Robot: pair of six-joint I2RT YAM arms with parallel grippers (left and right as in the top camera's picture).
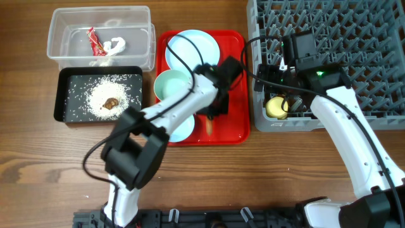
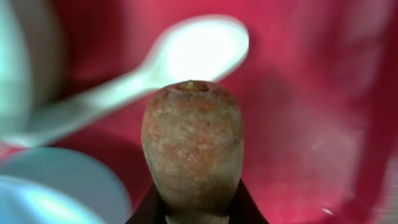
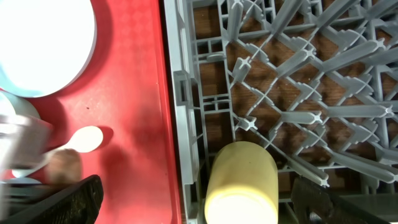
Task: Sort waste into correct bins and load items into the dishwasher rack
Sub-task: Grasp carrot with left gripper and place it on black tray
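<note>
A brown wood-grain table (image 1: 38, 171) fills the overhead view, and nothing of the room beyond it shows. At far left stands the clear plastic tub (image 1: 147, 44), holding the red wrapper (image 1: 95, 42) and the crumpled white paper (image 1: 116, 45) side by side. Just in front of it lies the black tray (image 1: 61, 95), with white rice grains (image 1: 82, 95) scattered in it and the brown scrap (image 1: 111, 102) on top of them.

In the middle sits the red serving tray (image 1: 235, 95). It carries the light blue plate (image 1: 196, 47) at the back, one pale green bowl (image 1: 171, 85) and a second bowl (image 1: 180, 126) partly under the left arm. The left gripper (image 1: 215, 109) hangs over this tray. Its wrist view shows the dark fingers (image 2: 149, 208) closed on the narrow end of the carrot (image 2: 191, 149), with the blurred white spoon (image 2: 199, 50) behind it, which is hidden from overhead.

At right, the grey dishwasher rack (image 1: 354, 38) stands just beside the red tray. The yellow cup (image 1: 276, 107) stands upside down in the rack's near left corner. The right gripper (image 3: 196, 208) is spread wide and holds nothing, both fingers over the rack. The cup stands between them, though I cannot tell whether it touches either. A green light (image 1: 321, 73) glows on the right arm.
</note>
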